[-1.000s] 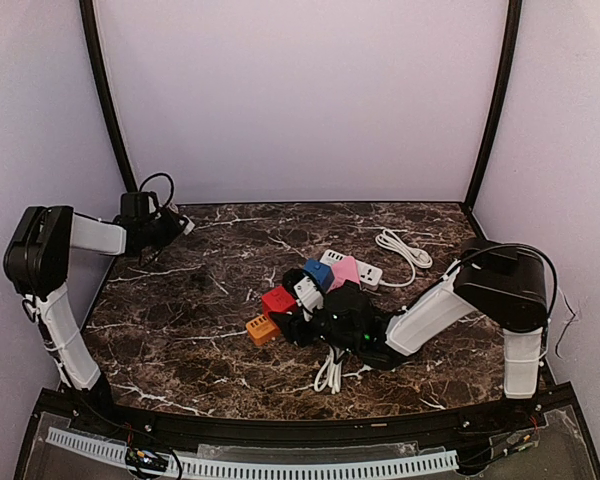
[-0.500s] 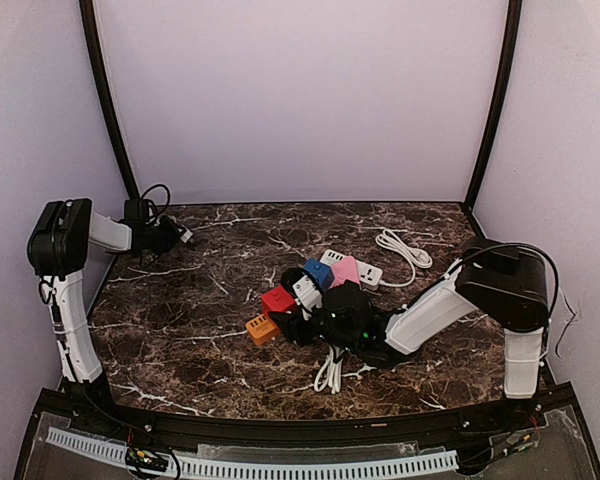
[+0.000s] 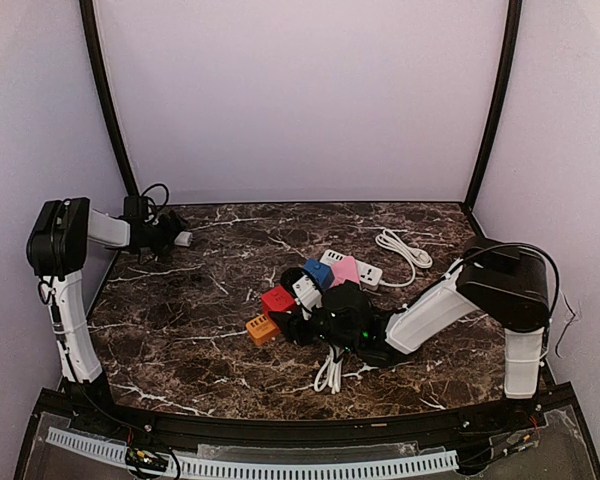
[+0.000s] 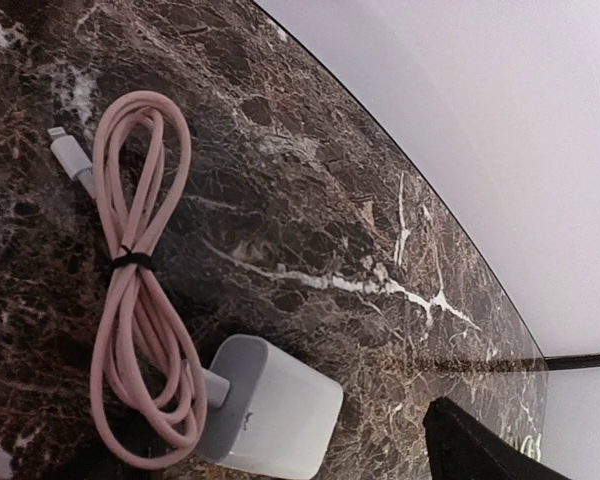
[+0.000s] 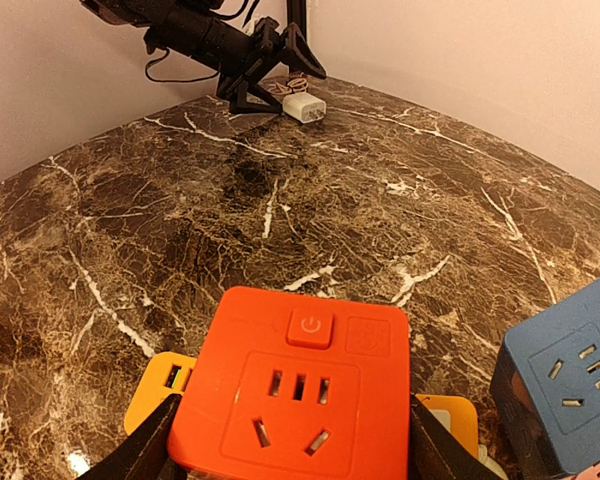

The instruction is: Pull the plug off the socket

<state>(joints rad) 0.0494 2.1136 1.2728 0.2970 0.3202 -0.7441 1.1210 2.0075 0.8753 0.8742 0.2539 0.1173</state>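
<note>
A white plug (image 4: 270,410) with a bundled pink cable (image 4: 130,280) lies flat on the marble at the far left back, also seen as the plug (image 3: 183,239) from above. My left gripper (image 3: 166,240) stands open just behind it; one dark finger (image 4: 480,450) shows well clear of the plug. My right gripper (image 5: 290,440) is shut on the red socket cube (image 5: 300,395), a finger (image 5: 140,450) pressed against each side. The socket's face shows bare holes with nothing plugged in. From above, the red socket (image 3: 277,298) sits mid-table.
A yellow-orange cube (image 3: 262,328) lies beside the red socket, with a blue cube (image 5: 570,385) and a pink one (image 3: 345,270) on a white power strip (image 3: 365,270). White cable coils (image 3: 405,248) lie at the back right, another cord (image 3: 328,372) nearer the front. Walls enclose the table.
My left gripper lowered the white plug to the table at the back left and opened, leaving it lying there. The right arm and red socket have not moved.
</note>
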